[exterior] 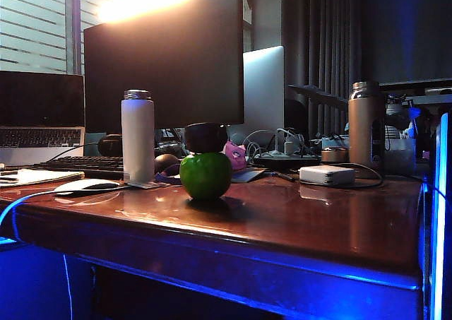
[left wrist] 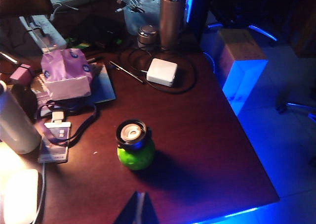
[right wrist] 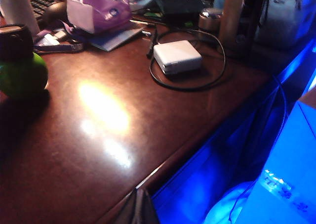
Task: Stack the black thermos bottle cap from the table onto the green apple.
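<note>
Black thermos bottle cap (exterior: 205,137) seated atop green apple (exterior: 205,175) on glossy reddish surface (exterior: 304,217). Left gripper (left wrist: 138,207) and right gripper (right wrist: 136,205) both clenched, empty, well apart from stack. Best kept clear, avoiding bumps.

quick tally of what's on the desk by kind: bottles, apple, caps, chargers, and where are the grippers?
Upright bottles: 2, white bottle and tan bottle
green apple: 1
black thermos bottle cap: 1, sitting on the apple
White charger brick: 1
Total: 5
left gripper and right gripper: jaws shut, empty, away from the stack.
</note>
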